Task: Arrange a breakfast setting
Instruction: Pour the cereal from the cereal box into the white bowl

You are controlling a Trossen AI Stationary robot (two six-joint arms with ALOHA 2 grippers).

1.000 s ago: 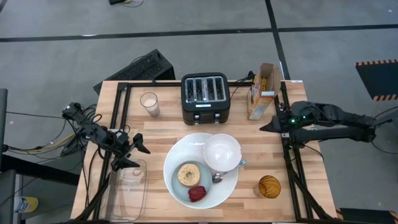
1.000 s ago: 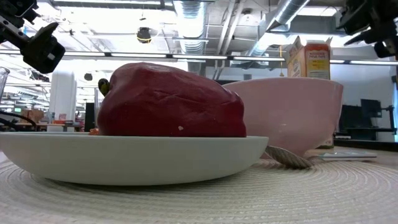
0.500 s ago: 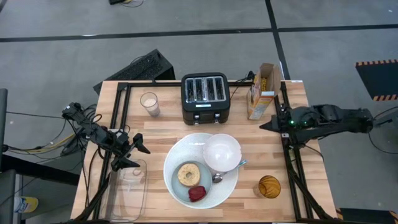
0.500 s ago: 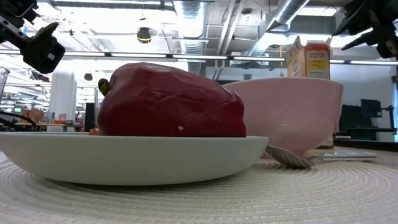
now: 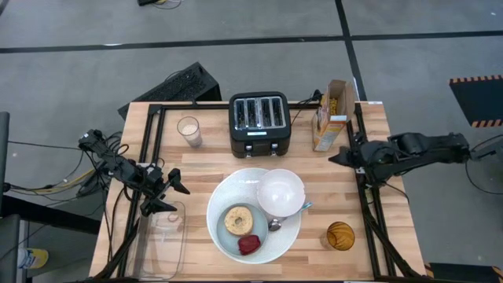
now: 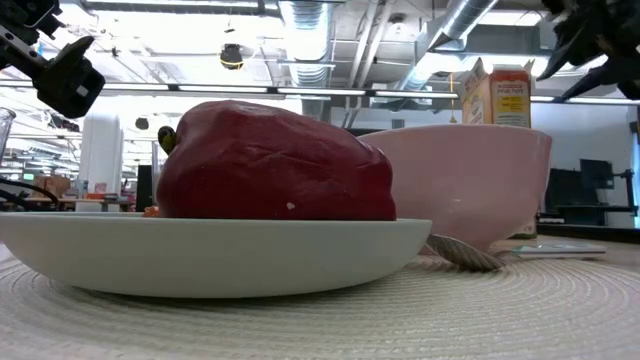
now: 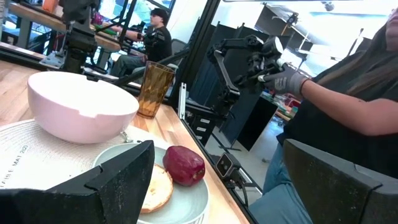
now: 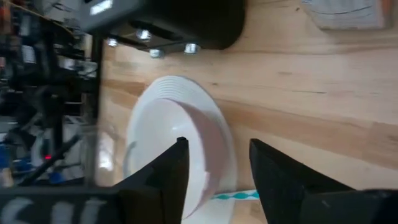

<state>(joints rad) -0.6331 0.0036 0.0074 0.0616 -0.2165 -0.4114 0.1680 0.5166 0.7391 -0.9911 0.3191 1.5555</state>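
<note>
A large round white woven placemat lies at the table's near middle. On it rest a white bowl (image 5: pixel 280 192), a blue-handled spoon (image 5: pixel 289 215) and a smaller pale blue-grey plate (image 5: pixel 233 240). The plate holds a tan bagel (image 5: pixel 238 220) and a small red food piece (image 5: pixel 249 244). An orange cereal box (image 5: pixel 332 116) stands open at the far right. My left gripper (image 5: pixel 169 194) is open and empty, left of the placemat. My right gripper (image 5: pixel 336 158) is open and empty, just near of the cereal box, right of the bowl (image 8: pixel 186 155).
A black four-slot toaster (image 5: pixel 260 124) stands at the far middle, a glass of milk (image 5: pixel 189 131) to its left. An amber glass cup (image 5: pixel 340 235) stands near right. A clear container (image 5: pixel 161 236) lies near left. A person (image 7: pixel 348 93) is at the table's near side.
My right arm has drawn its wrist back a little and turned it. The gripper has sunk slightly in the low view and stays beside the cereal box. Nothing on the table has moved.
</note>
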